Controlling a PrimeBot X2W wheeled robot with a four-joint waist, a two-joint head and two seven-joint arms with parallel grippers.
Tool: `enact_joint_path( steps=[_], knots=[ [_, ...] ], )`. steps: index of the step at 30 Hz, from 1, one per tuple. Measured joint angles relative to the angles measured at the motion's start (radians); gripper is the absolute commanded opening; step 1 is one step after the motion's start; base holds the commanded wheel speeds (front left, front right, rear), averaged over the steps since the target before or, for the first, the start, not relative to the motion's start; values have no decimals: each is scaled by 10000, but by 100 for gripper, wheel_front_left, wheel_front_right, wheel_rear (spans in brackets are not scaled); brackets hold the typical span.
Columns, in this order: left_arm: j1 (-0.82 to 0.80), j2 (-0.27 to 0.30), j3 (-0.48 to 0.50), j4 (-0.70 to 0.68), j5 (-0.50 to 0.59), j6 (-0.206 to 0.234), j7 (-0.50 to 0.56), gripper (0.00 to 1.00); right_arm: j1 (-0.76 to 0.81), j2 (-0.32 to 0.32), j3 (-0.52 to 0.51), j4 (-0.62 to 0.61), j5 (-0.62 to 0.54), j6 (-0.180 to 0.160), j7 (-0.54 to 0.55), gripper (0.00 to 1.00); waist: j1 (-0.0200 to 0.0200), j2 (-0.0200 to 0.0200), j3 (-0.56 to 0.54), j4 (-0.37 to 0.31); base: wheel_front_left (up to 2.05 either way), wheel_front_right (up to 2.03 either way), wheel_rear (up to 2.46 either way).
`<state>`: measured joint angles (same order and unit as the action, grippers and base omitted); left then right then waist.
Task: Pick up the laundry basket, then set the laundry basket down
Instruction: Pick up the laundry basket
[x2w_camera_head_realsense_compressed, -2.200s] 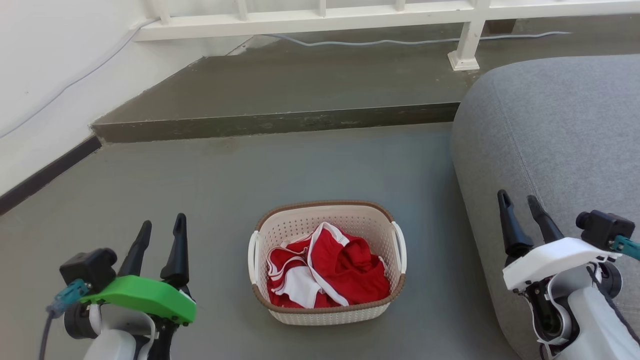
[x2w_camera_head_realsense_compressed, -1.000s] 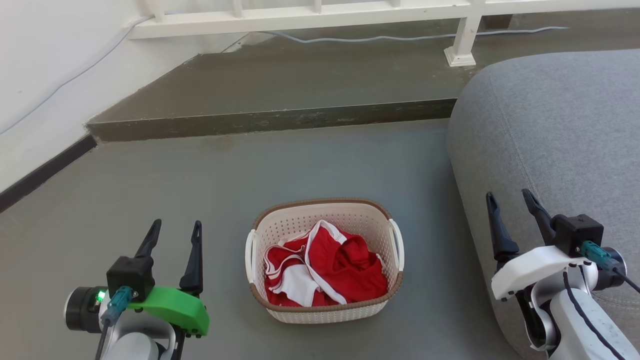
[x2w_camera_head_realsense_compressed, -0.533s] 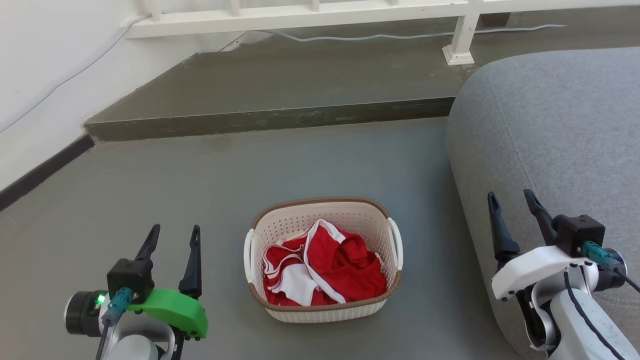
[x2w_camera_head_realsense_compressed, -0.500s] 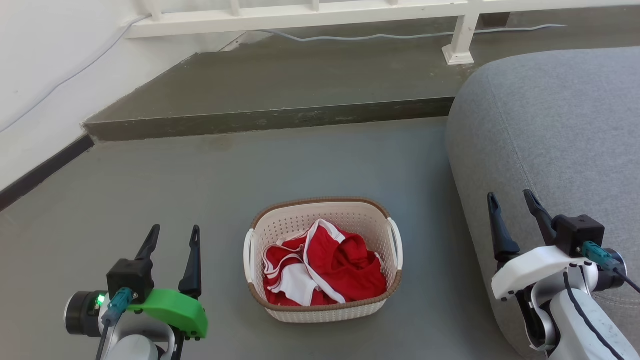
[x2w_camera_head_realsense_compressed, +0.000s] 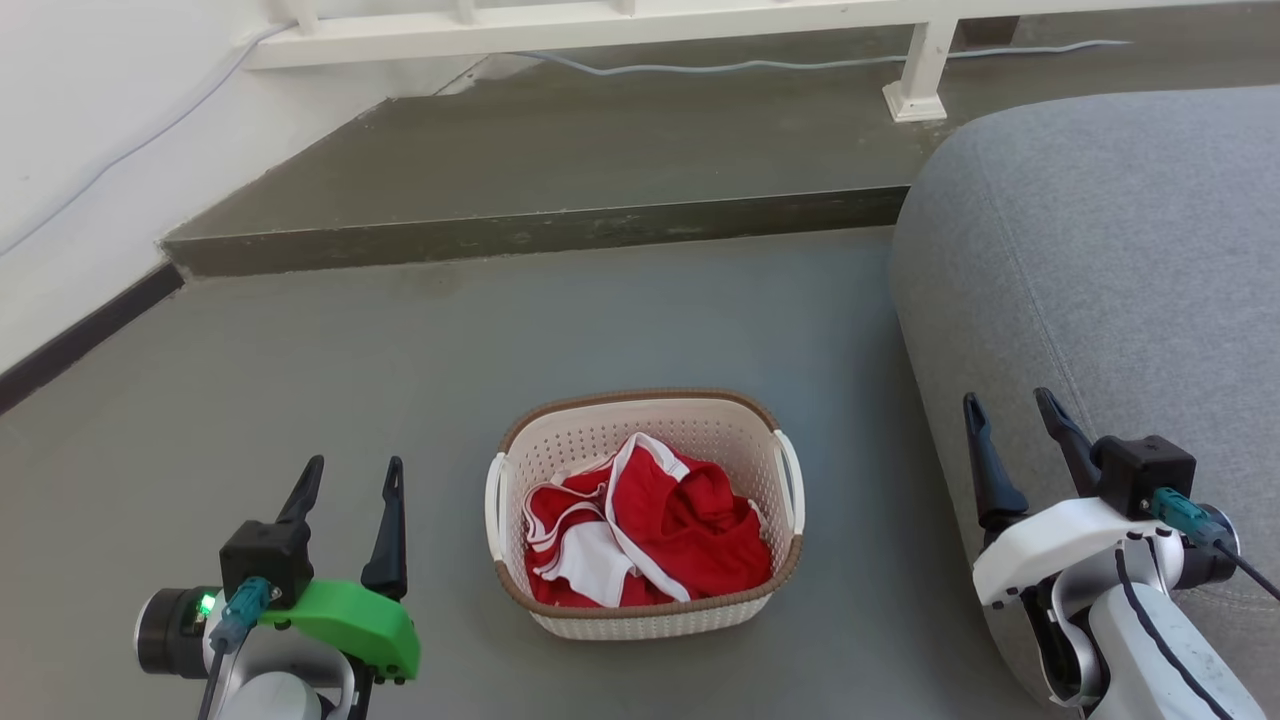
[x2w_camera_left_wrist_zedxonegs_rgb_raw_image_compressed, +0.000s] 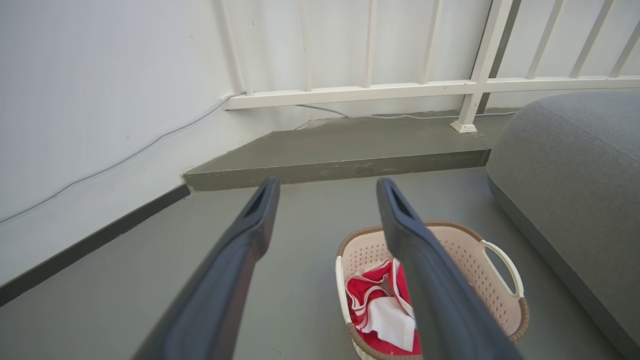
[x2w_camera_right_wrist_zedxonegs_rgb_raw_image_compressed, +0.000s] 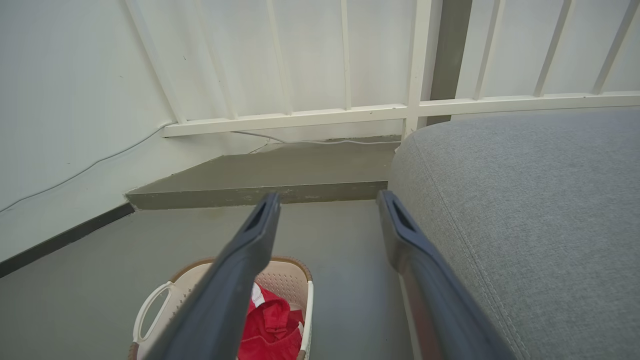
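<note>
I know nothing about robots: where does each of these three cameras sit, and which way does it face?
Head view: on the head, facing forward and down at the laundry basket on the floor; left gripper and right gripper at the lower corners.
Left wrist view: on the left wrist, facing along its two fingers toward the railing.
Right wrist view: on the right wrist, facing along its fingers, sofa at right.
Shared: both wrist views catch the basket and railing.
</note>
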<state>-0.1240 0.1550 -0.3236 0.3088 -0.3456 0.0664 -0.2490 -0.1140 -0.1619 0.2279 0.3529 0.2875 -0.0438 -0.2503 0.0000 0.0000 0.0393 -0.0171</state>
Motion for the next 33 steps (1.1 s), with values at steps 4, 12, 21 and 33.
enact_joint_path(
  steps=[4, 12, 21, 33],
  knots=[
    [-37, -27, 0, -13, 0, 2, 0, 100, -1, 2, -27, -2, -21, 42, 2, 100, 0, -1, 162, 15, 0, 0, 0],
    [-430, -96, -10, -247, 0, 2, 0, 100, -35, 6, -58, -36, -94, 84, 0, 100, 0, 0, 728, 46, 0, 0, 0],
    [-920, -173, -38, -324, 0, 2, 4, 100, -573, -8, -65, -46, -201, 173, 0, 100, 0, 0, 1652, 96, 0, 0, 0],
    [-1863, -362, -58, -282, 0, -2, 21, 100, -1678, -38, -58, 92, -332, 347, 0, 100, 1, 0, 3293, 214, 0, 0, 0]
  ],
)
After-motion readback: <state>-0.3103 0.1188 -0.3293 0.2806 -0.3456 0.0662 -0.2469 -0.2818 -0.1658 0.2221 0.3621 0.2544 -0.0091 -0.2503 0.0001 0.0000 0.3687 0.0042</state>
